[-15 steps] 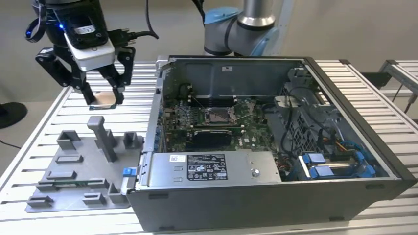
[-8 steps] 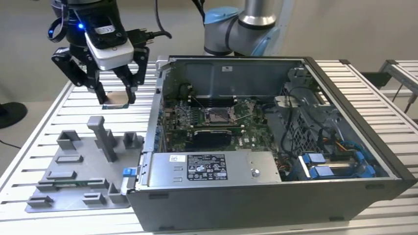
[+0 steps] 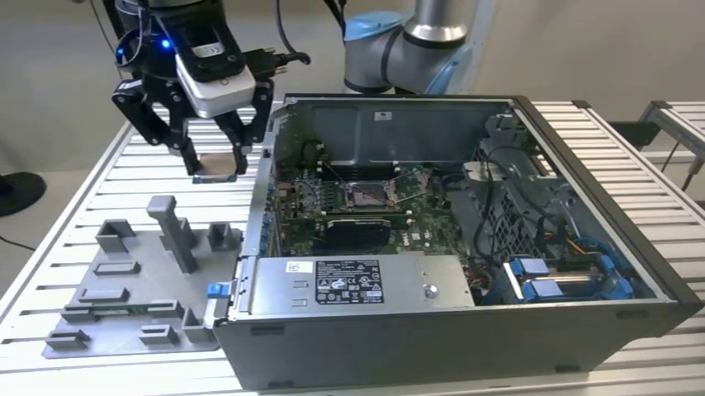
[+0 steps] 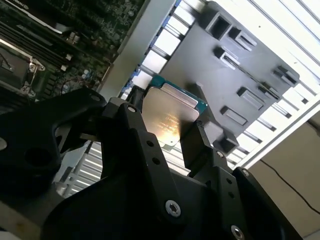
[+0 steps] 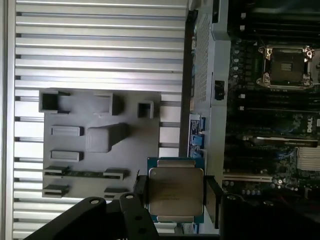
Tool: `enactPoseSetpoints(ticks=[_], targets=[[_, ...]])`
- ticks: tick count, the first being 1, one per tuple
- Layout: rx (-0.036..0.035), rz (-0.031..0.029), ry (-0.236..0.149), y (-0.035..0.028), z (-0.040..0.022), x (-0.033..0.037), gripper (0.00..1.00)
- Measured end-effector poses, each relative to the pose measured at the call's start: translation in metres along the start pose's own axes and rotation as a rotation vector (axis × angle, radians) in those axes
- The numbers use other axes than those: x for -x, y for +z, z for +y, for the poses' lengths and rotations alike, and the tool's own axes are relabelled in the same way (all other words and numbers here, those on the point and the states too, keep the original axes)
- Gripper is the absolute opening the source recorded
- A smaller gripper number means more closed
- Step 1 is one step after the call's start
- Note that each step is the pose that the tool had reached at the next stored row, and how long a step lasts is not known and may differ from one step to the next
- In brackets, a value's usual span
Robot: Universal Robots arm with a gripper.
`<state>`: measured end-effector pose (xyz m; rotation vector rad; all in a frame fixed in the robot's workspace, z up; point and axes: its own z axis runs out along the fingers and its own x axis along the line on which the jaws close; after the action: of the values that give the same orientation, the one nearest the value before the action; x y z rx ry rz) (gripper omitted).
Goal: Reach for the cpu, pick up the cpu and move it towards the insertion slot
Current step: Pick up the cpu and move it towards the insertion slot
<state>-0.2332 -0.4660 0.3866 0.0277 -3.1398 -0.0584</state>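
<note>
Black two-fingered tool [image 5: 176, 197] clamped on the thin square silvery-beige cpu [image 5: 175, 192], lifted above the slatted metal desk [image 3: 111, 177], with the silver-framed insertion slot [image 3: 367, 195] at four o'clock, unreached.

Slatted aluminium table [image 3: 99, 194] with ribbed top; grey fixture plate [image 3: 132, 309] with upright blocks lies on it at the exterior view's left; open computer case [image 3: 463, 330] rests on the slats just beside the plate, not quite touching its edge.
</note>
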Motion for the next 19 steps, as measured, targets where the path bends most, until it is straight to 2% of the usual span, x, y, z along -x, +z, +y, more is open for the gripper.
enactPoseSetpoints(ticks=[8,16,19], targets=[[0.0001,0.0000,0.000,0.0002,-0.0004,0.0241,0.00],[0.0001,0.0000,0.000,0.0005,-0.0009,0.0545,0.00],[0.0000,0.0001,0.000,0.0007,-0.0011,0.0683,0.00]])
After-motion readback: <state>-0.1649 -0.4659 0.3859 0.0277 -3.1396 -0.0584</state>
